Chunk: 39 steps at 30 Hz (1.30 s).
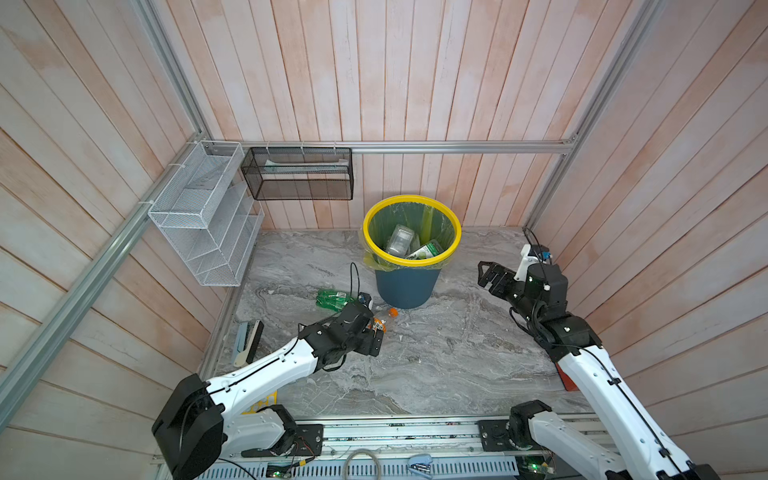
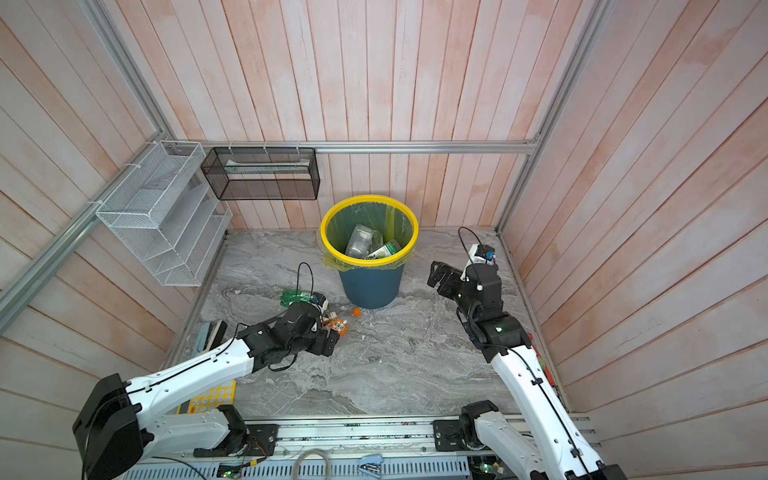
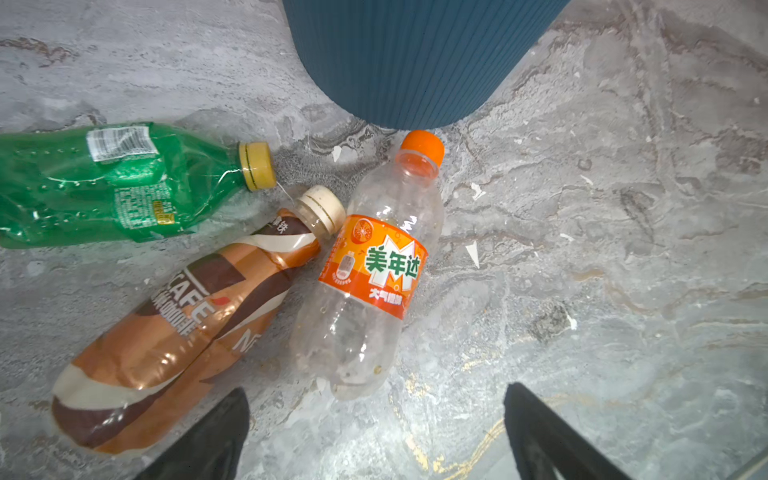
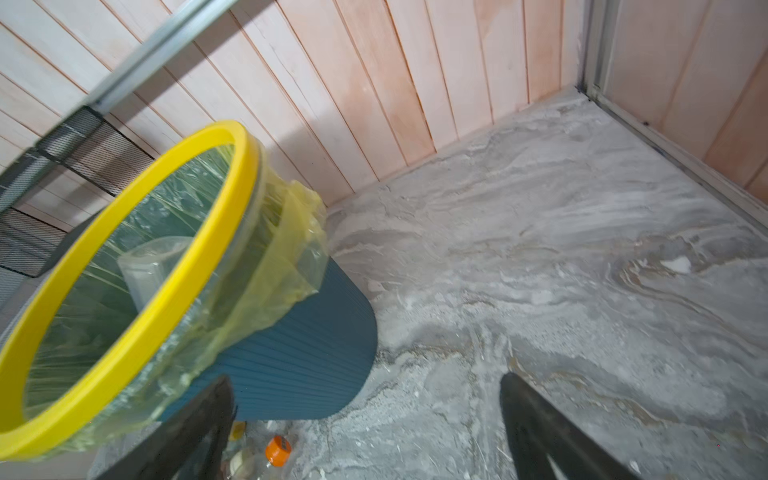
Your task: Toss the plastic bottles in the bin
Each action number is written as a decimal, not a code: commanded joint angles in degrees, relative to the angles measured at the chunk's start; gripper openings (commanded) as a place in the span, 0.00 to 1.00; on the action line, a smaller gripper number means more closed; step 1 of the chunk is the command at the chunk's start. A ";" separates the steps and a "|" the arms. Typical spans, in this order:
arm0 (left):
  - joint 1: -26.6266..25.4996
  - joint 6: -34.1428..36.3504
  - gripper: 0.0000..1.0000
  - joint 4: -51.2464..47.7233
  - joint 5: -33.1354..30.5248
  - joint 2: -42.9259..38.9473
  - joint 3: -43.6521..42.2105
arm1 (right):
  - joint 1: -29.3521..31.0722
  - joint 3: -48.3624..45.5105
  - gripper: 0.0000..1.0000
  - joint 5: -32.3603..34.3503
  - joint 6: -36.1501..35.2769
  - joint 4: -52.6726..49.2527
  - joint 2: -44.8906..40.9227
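Three plastic bottles point(image 1: 332, 297) lie on their sides on the grey marble surface point(image 1: 457, 357), just left of centre in both top views, under my left gripper point(image 3: 374, 397). The left wrist view shows them as a crushed green bottle point(image 3: 104, 183) with a yellow cap, a brown coffee bottle point(image 3: 174, 332) with a cream cap, and a clear bottle point(image 3: 374, 270) with an orange label and orange cap. The coffee bottle's cap touches the clear bottle's label. The orange cap sits just beside the foot of the bin point(image 1: 407, 286); I cannot tell whether it touches.

My left jaws are spread wide with nothing between them. The clear bottle's base lies just ahead of the gap and the coffee bottle is just beside one finger point(image 3: 224, 424).

The bin stands upright a little above the middle of the frame in both top views, near the back wall point(image 1: 374, 83). Its yellow-green liner point(image 4: 286, 232) is folded over the yellow rim. More bottles lie inside, one clear point(image 1: 401, 241) and one green-labelled point(image 1: 428, 250).

My right gripper point(image 4: 365, 380) hangs above the marble at centre right, well apart from the floor bottles. It points toward the bin, its jaws fully apart and holding nothing.
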 commanded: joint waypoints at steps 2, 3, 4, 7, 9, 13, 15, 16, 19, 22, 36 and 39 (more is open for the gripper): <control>-0.18 4.34 0.97 0.65 2.04 4.17 3.54 | -1.78 -5.84 1.00 0.86 1.69 -2.26 -4.93; -0.18 4.90 0.96 0.77 2.37 5.27 4.09 | -2.33 -7.51 0.99 0.70 1.89 -2.53 -6.20; -0.14 5.35 0.96 0.82 2.34 6.49 4.56 | -2.73 -8.99 0.99 0.56 2.12 -2.66 -7.35; -0.19 6.28 0.95 0.76 1.88 9.63 5.95 | -3.79 -12.52 0.99 -0.14 2.41 -3.26 -10.22; -0.19 7.00 0.95 1.07 1.51 11.32 6.76 | -4.38 -13.91 0.99 -0.23 2.27 -3.71 -11.63; -0.25 8.94 0.93 0.95 0.98 14.97 8.51 | -5.10 -15.16 0.99 -0.48 1.97 -4.65 -13.47; -0.14 9.58 0.90 0.49 1.57 16.59 9.53 | -5.27 -15.46 0.99 -0.54 1.89 -4.73 -13.92; -0.18 9.96 0.89 0.48 2.17 17.26 9.78 | -5.29 -15.56 0.99 -0.52 1.86 -4.73 -14.11; -0.23 10.70 0.87 0.44 3.04 19.26 10.22 | -5.49 -15.88 0.99 -0.54 1.78 -4.93 -14.34; -0.27 11.12 0.84 0.14 3.69 21.01 10.25 | -5.58 -16.33 0.99 -0.57 1.73 -5.01 -14.52; -3.08 9.31 0.51 1.77 5.33 19.64 8.28 | -5.80 -17.81 0.99 -0.88 2.41 -4.67 -14.58; -3.40 7.13 0.42 5.48 7.35 14.45 4.47 | -5.84 -18.80 0.99 -0.49 2.75 -4.42 -14.83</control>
